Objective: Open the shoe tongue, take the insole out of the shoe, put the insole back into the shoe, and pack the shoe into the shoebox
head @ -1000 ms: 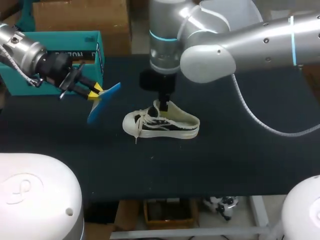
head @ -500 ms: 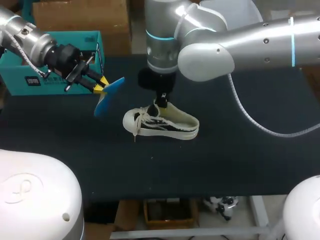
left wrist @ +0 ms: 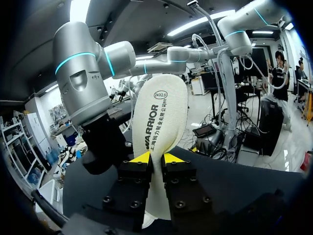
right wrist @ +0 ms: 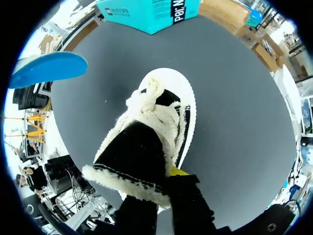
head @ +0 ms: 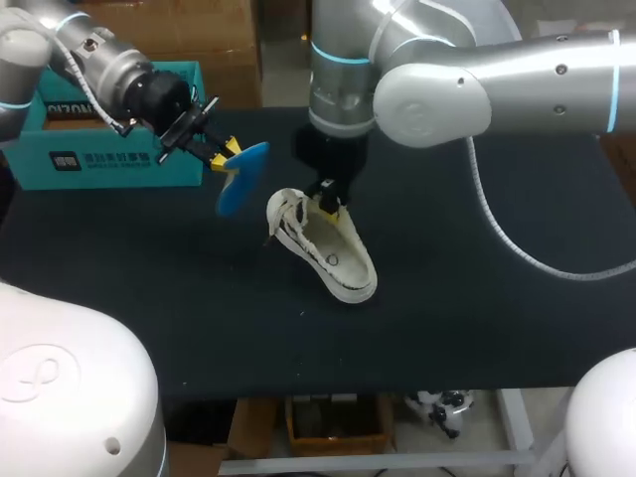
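Note:
A white low sneaker (head: 328, 250) with black panels lies on the dark table (head: 497, 298), toe towards the back left and heel towards the front. My right gripper (head: 328, 199) comes straight down on it and is shut on the shoe tongue (right wrist: 132, 156), a black flap with a fleecy edge; one yellow fingertip (right wrist: 178, 171) shows beside it. Left of the shoe, above the table, my left gripper (head: 224, 154) is shut on the insole (head: 243, 177), blue on one side and white on the other (left wrist: 161, 117). The left gripper (left wrist: 156, 157) pinches its middle. The teal shoebox (head: 99, 149) stands at the back left.
The shoebox (right wrist: 151, 12) lies beyond the shoe's toe in the right wrist view, with the blue insole (right wrist: 46, 68) off to one side. My right arm (left wrist: 83, 83) stands close beside the held insole. Bare table spreads right and in front of the shoe.
The right gripper closed on the tongue and the shoe swung round, its heel now pointing towards the front. The left gripper carried the insole right and farther back, closer to the shoe.

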### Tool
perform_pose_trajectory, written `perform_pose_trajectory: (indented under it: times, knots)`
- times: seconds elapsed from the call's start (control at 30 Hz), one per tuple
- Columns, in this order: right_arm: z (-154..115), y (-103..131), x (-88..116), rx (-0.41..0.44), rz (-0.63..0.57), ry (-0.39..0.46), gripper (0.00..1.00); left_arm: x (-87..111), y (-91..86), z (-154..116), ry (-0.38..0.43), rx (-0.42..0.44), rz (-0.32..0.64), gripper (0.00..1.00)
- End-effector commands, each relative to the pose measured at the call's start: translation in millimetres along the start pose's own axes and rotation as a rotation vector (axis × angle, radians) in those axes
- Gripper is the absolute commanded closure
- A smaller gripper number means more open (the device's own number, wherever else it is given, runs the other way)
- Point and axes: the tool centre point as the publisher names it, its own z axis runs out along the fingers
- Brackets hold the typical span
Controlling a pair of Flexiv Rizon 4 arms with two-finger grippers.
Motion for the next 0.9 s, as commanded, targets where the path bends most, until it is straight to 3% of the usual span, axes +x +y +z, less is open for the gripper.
perform_pose_trajectory:
  times: [0.03,0.47,0.9]
  knots:
    - [0.8,-20.8,0.7,-0.073,0.130,0.020,1.00,-11.5,9.7,0.3,0.157,0.108,0.030,1.00]
    - [-1.5,-42.4,20.6,-0.154,0.412,0.024,1.00,-9.3,-7.5,0.1,0.209,0.197,0.120,1.00]
    - [12.8,-41.8,23.3,-0.152,0.459,0.050,1.00,-8.2,-1.3,7.5,0.242,0.221,0.114,1.00]
